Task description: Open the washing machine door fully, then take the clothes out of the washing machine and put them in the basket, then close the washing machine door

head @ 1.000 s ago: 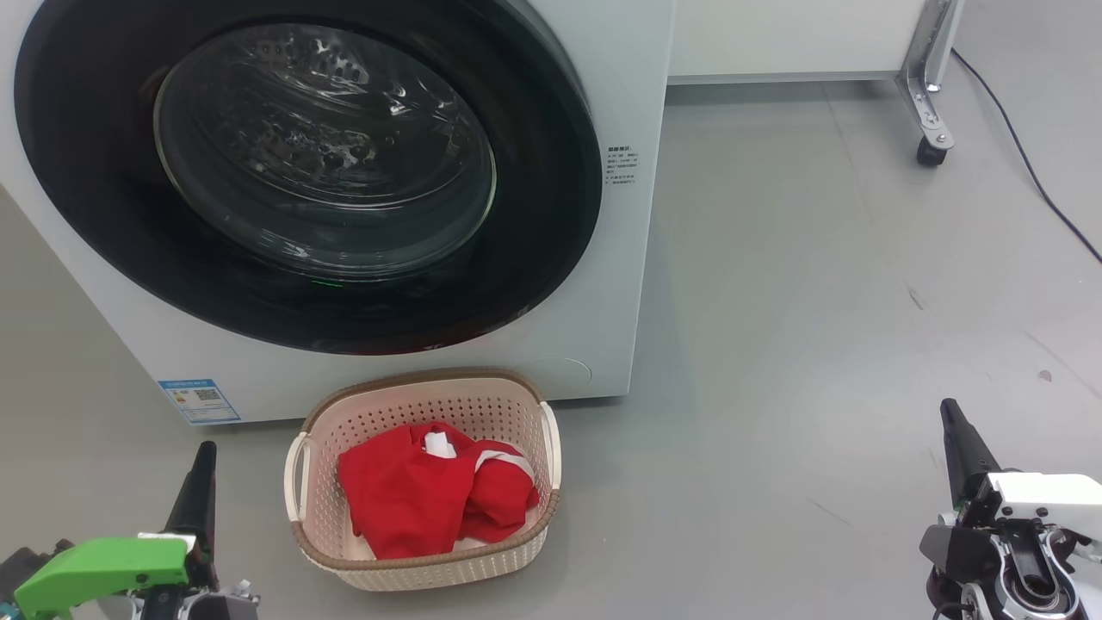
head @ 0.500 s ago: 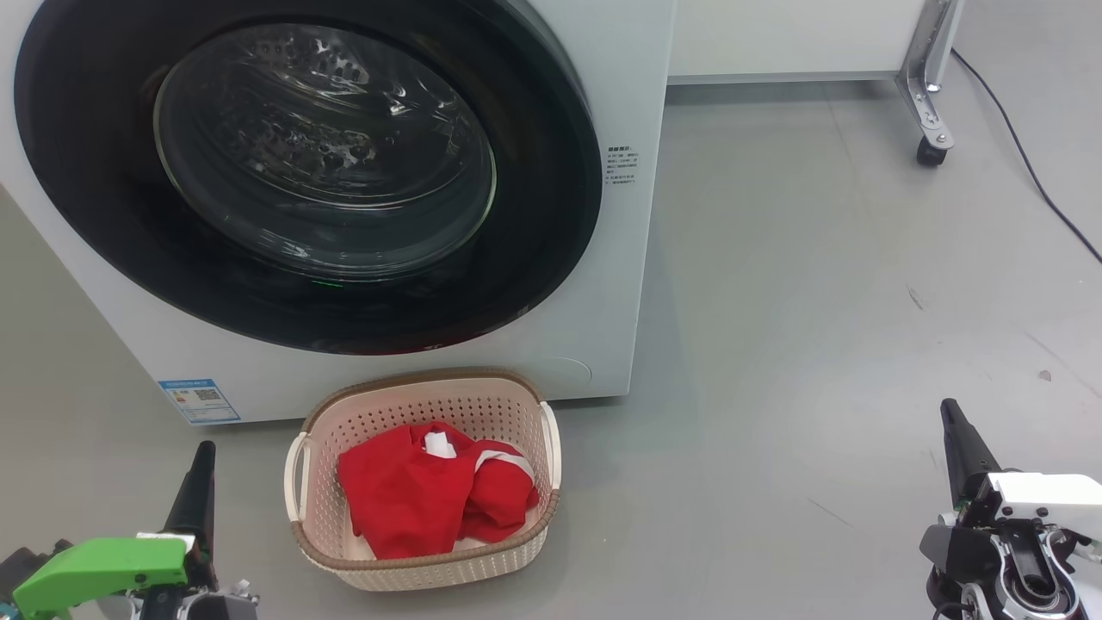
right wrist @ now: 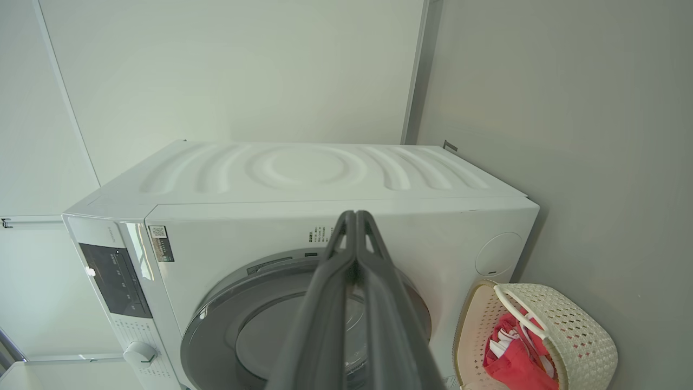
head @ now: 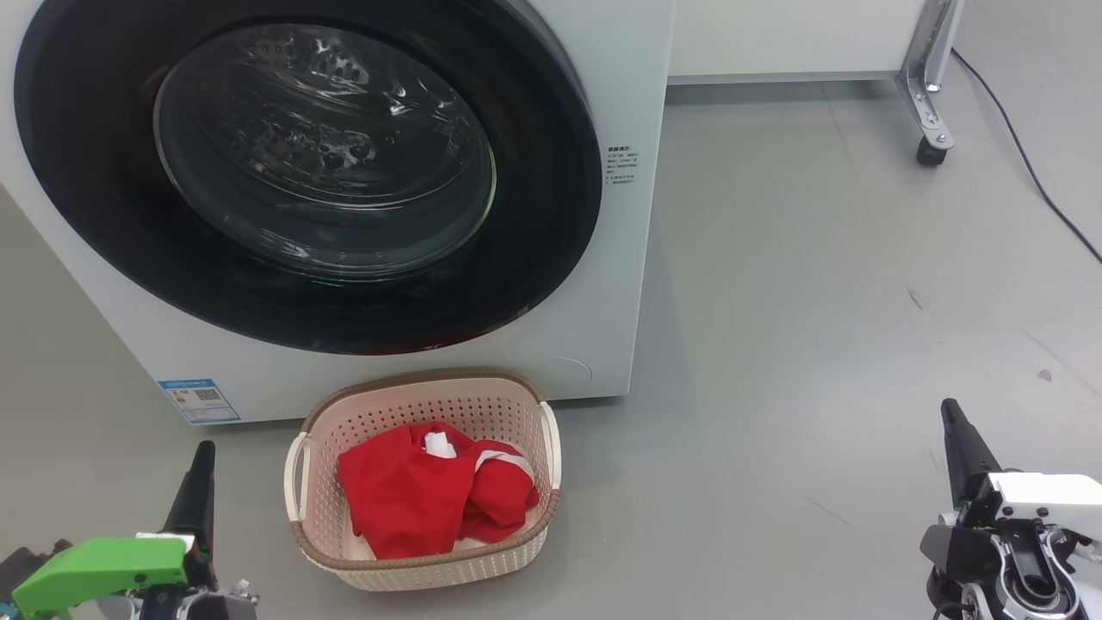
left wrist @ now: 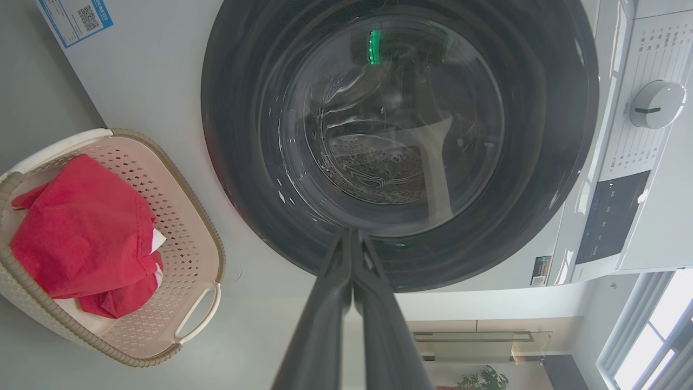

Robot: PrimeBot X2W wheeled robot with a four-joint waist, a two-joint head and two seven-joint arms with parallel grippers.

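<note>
The door (head: 323,155) sits flush against the washer (head: 620,284), and through its glass the steel drum (left wrist: 379,168) looks bare, so nothing seems left inside. The basket (head: 413,387) stands on the floor (head: 775,344) at six o'clock from the door, just in front of the washer, which makes for a short carry. The red clothes (head: 422,504) lie bundled inside it. The left hand (head: 205,452), at nine o'clock from the basket, and the right hand (head: 950,409), well apart at three o'clock, each have their fingers pressed together on nothing. Both hang low and clear of the door. I judge the task finished.
</note>
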